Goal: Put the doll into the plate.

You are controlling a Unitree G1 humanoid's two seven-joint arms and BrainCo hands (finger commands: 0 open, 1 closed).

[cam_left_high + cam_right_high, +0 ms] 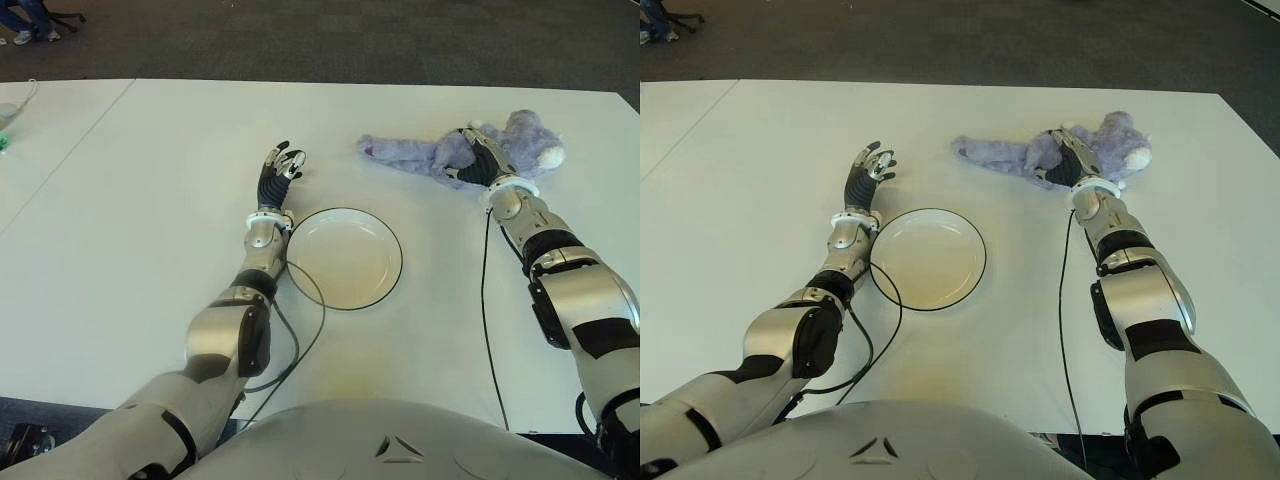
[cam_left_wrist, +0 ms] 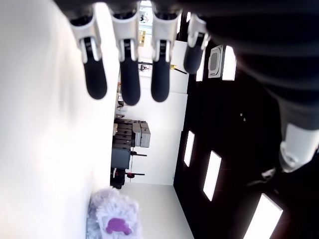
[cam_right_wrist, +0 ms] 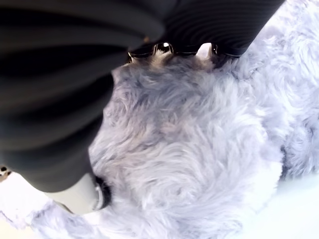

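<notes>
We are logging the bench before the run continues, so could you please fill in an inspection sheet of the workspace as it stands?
Surface: white table, bare over most of its top.
Job's things: purple doll lying on the far right of the table; white plate with dark rim, empty, near the middle.
Clutter: small object at the table's far left edge, unclear.
Robot hands: right robot hand pressed onto the doll, fingers buried in its fur; left robot hand open, left of the plate.
Cables: black cable along the left arm; another by the right arm.
Surroundings: dark carpet; a person's feet at far left.

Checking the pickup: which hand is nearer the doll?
Right. The right hand lies on the purple plush doll, fingers pressed into its fur; the left hand shows open beside the plate, well clear.
</notes>
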